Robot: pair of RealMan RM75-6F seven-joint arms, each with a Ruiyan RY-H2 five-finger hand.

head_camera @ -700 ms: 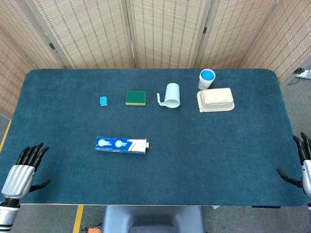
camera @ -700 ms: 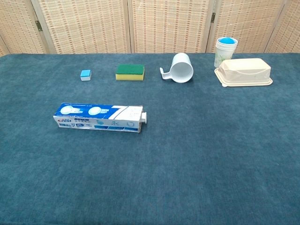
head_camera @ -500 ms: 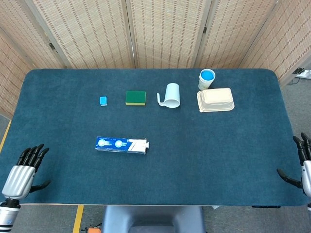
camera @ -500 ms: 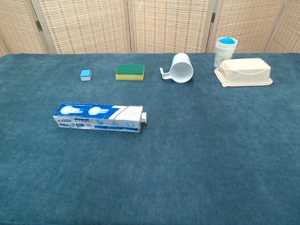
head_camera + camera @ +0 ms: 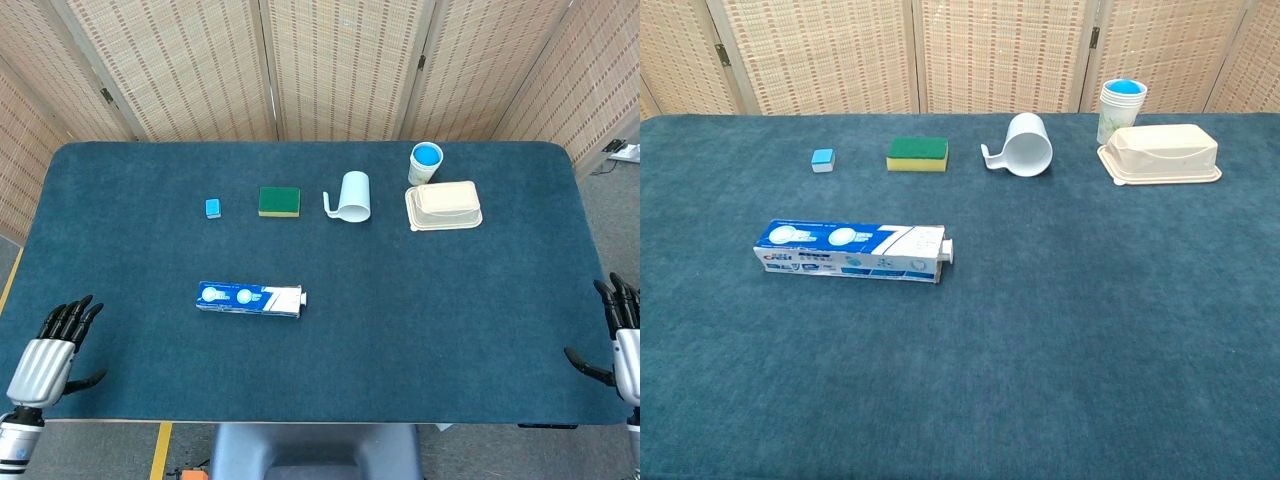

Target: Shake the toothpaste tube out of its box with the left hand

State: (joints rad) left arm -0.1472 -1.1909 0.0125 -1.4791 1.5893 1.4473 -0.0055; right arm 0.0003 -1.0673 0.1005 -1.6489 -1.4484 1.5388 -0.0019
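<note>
A blue and white toothpaste box (image 5: pixel 250 299) lies flat on the blue table, left of centre; in the chest view the toothpaste box (image 5: pixel 850 251) shows the tube's white cap sticking out of its right end. My left hand (image 5: pixel 48 352) hangs at the table's front left corner, fingers spread, holding nothing, well away from the box. My right hand (image 5: pixel 622 338) is at the front right edge, fingers apart and empty. Neither hand shows in the chest view.
Along the back row stand a small blue block (image 5: pixel 212 207), a green and yellow sponge (image 5: pixel 279 201), a white mug (image 5: pixel 352 196) on its side, a blue-lined paper cup (image 5: pixel 425 160) and a cream lidded food box (image 5: pixel 443 205).
My left hand has dropped slightly lower at the corner and my right hand has shifted a little inward at the right edge. The box has not moved.
</note>
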